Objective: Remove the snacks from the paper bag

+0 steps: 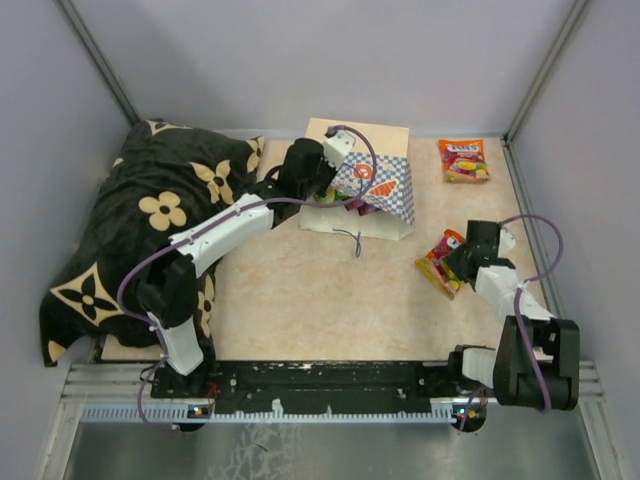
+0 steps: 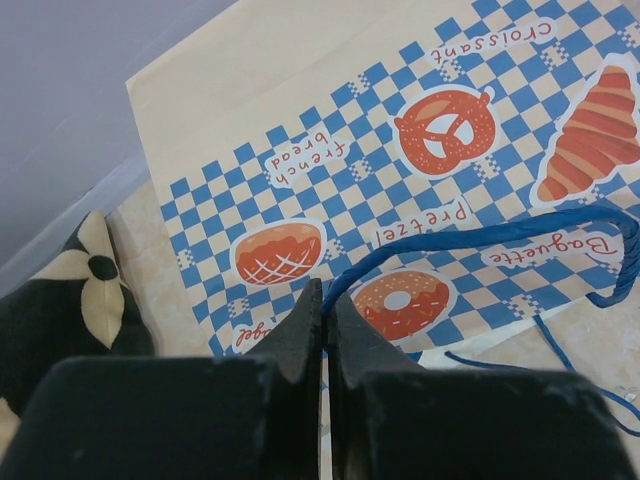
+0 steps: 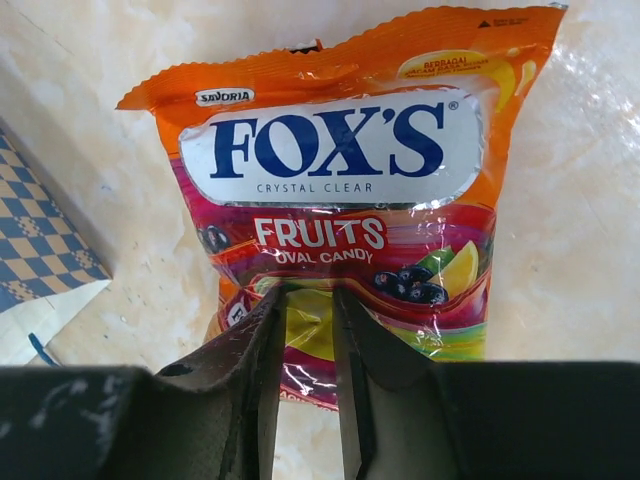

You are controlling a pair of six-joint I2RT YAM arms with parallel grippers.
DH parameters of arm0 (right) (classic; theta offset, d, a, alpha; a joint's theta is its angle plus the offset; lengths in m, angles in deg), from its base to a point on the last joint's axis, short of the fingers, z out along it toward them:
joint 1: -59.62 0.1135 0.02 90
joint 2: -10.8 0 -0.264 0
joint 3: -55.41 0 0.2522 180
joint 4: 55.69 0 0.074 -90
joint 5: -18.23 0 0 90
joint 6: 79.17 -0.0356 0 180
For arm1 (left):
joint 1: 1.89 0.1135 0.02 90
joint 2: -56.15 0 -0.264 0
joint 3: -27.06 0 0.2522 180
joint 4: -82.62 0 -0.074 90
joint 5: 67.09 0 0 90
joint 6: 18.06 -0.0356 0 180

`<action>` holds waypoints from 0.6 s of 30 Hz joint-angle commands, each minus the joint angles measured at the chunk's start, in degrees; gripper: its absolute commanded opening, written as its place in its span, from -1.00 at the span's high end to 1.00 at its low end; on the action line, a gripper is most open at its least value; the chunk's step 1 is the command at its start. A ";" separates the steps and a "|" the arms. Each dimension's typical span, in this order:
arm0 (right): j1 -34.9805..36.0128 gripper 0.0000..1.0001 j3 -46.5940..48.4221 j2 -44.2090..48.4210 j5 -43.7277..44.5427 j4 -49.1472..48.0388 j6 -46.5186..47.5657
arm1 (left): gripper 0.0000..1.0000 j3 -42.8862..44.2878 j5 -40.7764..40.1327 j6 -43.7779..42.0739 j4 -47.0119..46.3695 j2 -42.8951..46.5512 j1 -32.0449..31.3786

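The paper bag (image 1: 385, 185) lies on its side at the back middle, checkered band up, and fills the left wrist view (image 2: 400, 150). My left gripper (image 1: 332, 190) is at the bag's mouth, shut on a blue cord handle (image 2: 480, 240); its tips (image 2: 328, 300) pinch the cord. Coloured packets (image 1: 360, 206) peek from the mouth. My right gripper (image 1: 458, 262) is part open at the lower edge of an orange FOX'S packet (image 1: 437, 268), seen close in the right wrist view (image 3: 340, 200) between the jaws (image 3: 308, 300). Another orange packet (image 1: 463, 160) lies at the back right.
The black flower-patterned cushion (image 1: 150, 230) fills the left side and shows in the left wrist view (image 2: 70, 300). The bag's other blue cord (image 1: 350, 238) trails on the table in front of it. Grey walls close in the back and both sides.
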 commanded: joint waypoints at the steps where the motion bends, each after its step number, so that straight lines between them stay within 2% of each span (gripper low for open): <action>1: 0.01 0.48 -0.93 -2.76 3.78 -3.83 1.31 | 1.00 -2.01 0.11 0.66 -2.06 3.79 0.73; 3: 0.01 0.46 0.60 -5.07 4.97 -3.25 3.82 | 1.00 -3.15 0.41 0.68 -2.36 4.87 0.98; 5: 0.01 0.35 3.45 -8.78 5.62 -2.61 7.51 | 1.00 -3.89 0.64 0.70 -2.59 5.60 1.25; 9: -0.03 0.20 12.29 -20.17 6.06 2.66 14.87 | 1.00 -4.64 1.59 0.69 -2.79 5.88 2.02; 13: 0.01 0.07 19.01 -25.49 11.09 6.32 18.69 | 1.00 -4.79 3.13 1.20 -2.67 5.87 2.45; 18: 0.62 -0.14 27.80 -33.11 12.80 12.11 25.26 | 1.00 -4.53 5.40 2.06 -2.52 5.82 2.72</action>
